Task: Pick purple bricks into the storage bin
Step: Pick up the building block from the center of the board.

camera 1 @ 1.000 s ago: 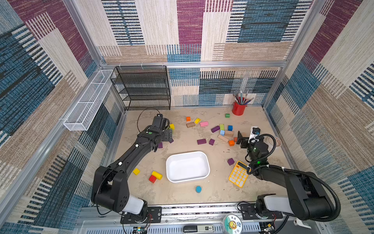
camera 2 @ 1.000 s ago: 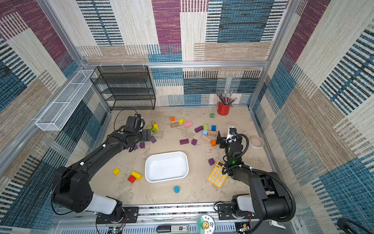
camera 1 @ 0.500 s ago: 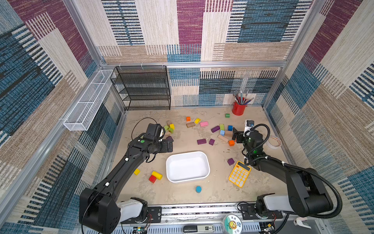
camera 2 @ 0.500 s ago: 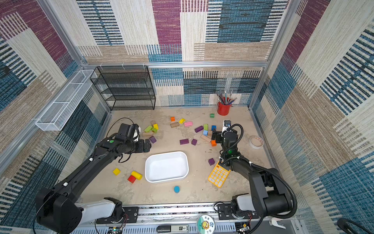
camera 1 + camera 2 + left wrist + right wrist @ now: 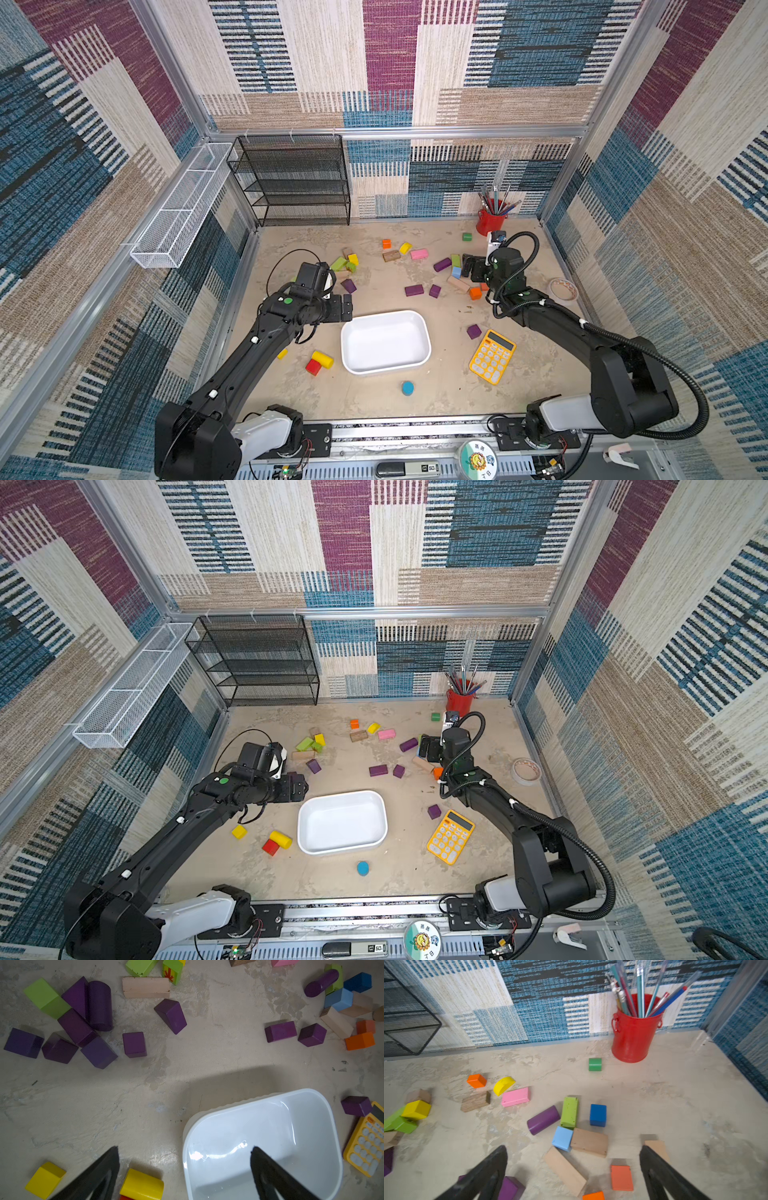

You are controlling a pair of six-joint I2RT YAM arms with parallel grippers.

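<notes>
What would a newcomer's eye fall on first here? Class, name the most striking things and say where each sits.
The white storage bin stands empty in the middle, flanked by the black left arm and right arm. Coloured blocks lie scattered beyond it, the purple bricks clustered thickest on the left arm's side. A yellow calculator lies on the bin's right, and a red pen pot stands far back on that same side.

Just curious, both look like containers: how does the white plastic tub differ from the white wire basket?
The white glossy plastic tub has solid walls; the white wire mesh basket is see-through. The tub sits on the table; the basket hangs on the side wall. The tub is broad, round-cornered; the basket long and narrow. Both are white and open-topped.
</notes>
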